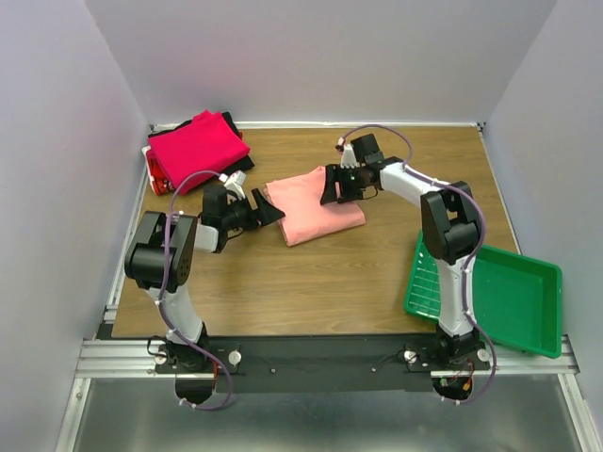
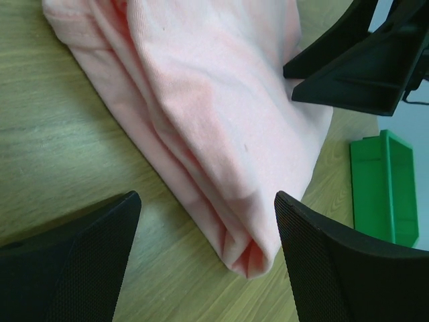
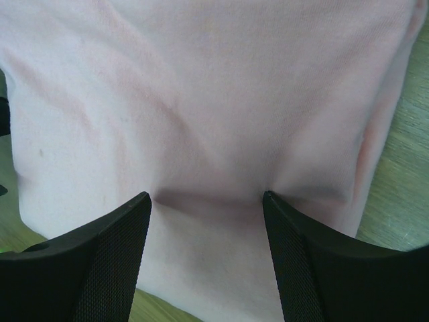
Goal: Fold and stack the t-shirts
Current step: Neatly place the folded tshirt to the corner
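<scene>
Salmon-pink t-shirt (image 3: 214, 100) fills nearly the whole view, lying flat, with soft creases running toward bottom centre. Right pincer (image 3: 206, 201) is spread wide. Both black mesh-textured fingers (image 3: 107, 255) sit at the bottom edge with tips touching the cloth, and there is a shadowed dip in the fabric between the tips. Rolled, layered cloth edge down the right side. Wood-grain bench (image 3: 405, 161) shows beyond it, plus a sliver at lower left. Small dark speck on the cloth at left. Dark shape at far left edge, too cropped to identify.

Overhead camera looks down; both wrist cameras (close, angled downward) share the salmon-pink shirt (image 2: 221, 134).
</scene>
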